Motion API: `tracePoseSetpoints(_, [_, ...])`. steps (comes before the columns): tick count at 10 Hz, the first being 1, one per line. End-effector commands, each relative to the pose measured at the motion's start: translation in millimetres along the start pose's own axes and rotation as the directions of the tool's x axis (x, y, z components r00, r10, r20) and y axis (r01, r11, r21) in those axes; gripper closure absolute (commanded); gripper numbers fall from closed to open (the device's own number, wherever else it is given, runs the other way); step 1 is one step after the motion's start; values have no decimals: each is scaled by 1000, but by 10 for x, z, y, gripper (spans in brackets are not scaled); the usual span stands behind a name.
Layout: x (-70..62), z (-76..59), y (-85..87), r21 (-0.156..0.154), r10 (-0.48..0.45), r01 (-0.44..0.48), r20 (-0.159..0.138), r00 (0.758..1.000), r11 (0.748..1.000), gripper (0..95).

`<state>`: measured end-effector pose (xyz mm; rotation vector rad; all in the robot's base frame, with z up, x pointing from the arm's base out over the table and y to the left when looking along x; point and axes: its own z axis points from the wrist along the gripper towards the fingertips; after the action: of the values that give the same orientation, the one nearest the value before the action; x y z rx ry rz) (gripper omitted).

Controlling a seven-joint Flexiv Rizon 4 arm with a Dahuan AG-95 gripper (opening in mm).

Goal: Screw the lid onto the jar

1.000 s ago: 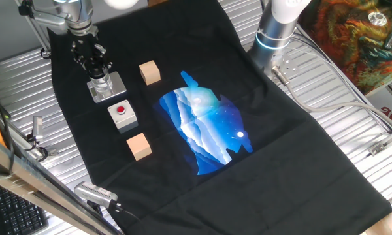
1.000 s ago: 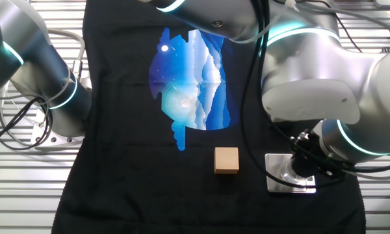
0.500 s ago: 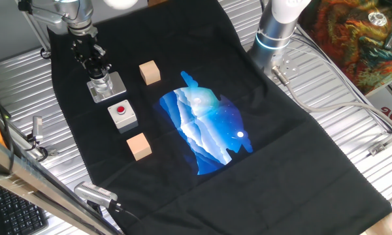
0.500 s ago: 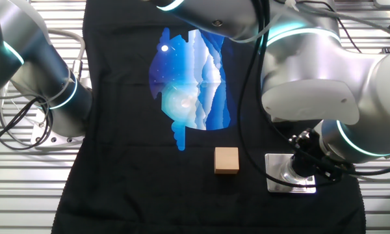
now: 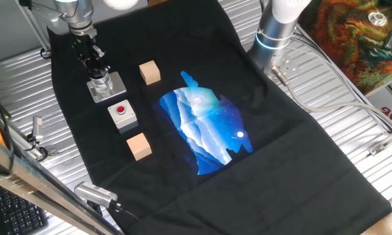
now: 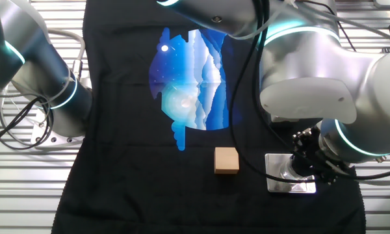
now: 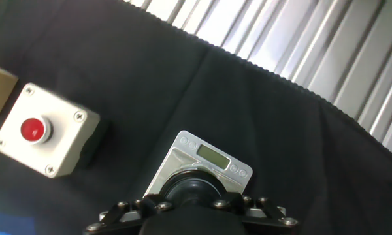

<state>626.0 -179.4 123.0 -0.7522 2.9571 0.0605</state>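
Observation:
The jar (image 5: 102, 83) is a small clear cylinder on a grey square base plate (image 5: 116, 86), standing at the far left of the black cloth. My gripper (image 5: 98, 70) comes straight down onto its top. In the hand view the black round lid (image 7: 195, 186) sits on the jar over the plate (image 7: 209, 156), and my gripper (image 7: 195, 198) is shut around it. In the other fixed view the gripper (image 6: 301, 162) hides most of the jar (image 6: 288, 171); the plate (image 6: 287, 187) shows below it.
A grey box with a red button (image 5: 122, 114) stands just in front of the jar. One wooden cube (image 5: 149, 72) lies to the right and another (image 5: 138, 145) nearer the front. The cloth has a blue print (image 5: 202, 130). A second arm's base (image 5: 274, 29) stands at the back.
My gripper has turned about its own axis over the jar, so it looks narrower in the fixed view. The jar and plate have stayed put.

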Motion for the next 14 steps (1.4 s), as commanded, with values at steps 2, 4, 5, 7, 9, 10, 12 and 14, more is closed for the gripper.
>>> tracePoseSetpoints(2, [4, 1, 3, 4, 14, -14, 6, 1000, 1000, 950])
tracePoseSetpoints(4, [3, 1, 3, 4, 7, -7, 7, 1000, 1000, 950])
tracePoseSetpoints(5, [2, 0, 3, 1, -3, 3, 5, 1000, 1000, 950])
tracePoseSetpoints(7, [-3, -3, 5, 1, -45, 45, 1, 999, 999, 760])
tracePoseSetpoints(9, [-8, -5, 6, -4, -98, 98, -1, 995, 995, 380])
tracePoseSetpoints(10, [-10, -6, 7, -5, -111, 111, -1, 994, 994, 380])
tracePoseSetpoints(12, [-11, -5, 7, -3, -122, 122, -2, 993, 993, 190])
tracePoseSetpoints(14, [-11, -3, 6, -2, -141, 141, -1, 990, 990, 0])
